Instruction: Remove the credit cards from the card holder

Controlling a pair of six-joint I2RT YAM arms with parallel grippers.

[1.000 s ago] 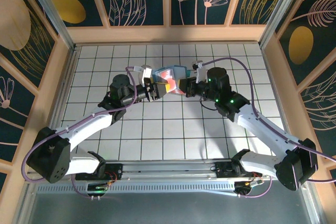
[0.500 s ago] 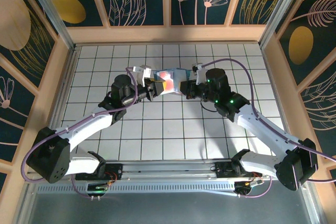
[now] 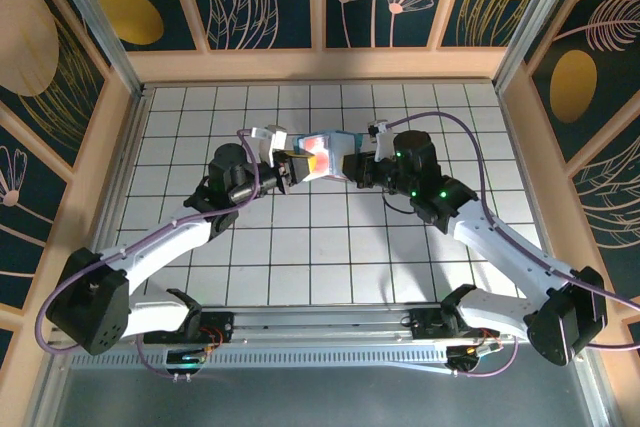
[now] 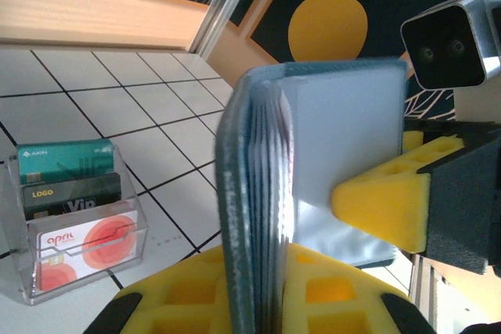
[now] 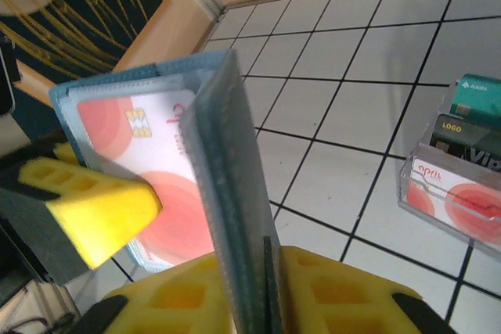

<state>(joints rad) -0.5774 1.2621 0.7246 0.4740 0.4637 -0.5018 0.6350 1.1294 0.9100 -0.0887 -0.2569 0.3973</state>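
The slate-blue card holder (image 3: 336, 139) hangs open above the tiles, held between both arms. My left gripper (image 3: 288, 169) is shut on its left panel, which stands edge-on between the yellow pads (image 4: 196, 303) in the left wrist view. My right gripper (image 3: 352, 165) is shut on the right panel (image 5: 227, 154), its pads close against both sides. Inside the far panel sits a whitish-pink credit card (image 5: 156, 154) with red blotches and a chip. From the left wrist, the holder's far panel (image 4: 344, 131) shows its pale plastic sleeve, and the other gripper's yellow finger (image 4: 383, 201) presses on it.
A clear plastic card stand (image 4: 78, 217) holds a teal, a dark and a pink-red card on the tiles; it stands at the right edge (image 5: 462, 170) of the right wrist view. Wooden walls ring the tiled floor (image 3: 320, 237), with open tiles toward the arm bases.
My left gripper has shut on the holder's left panel. The holder has stayed in nearly the same place between the two grippers.
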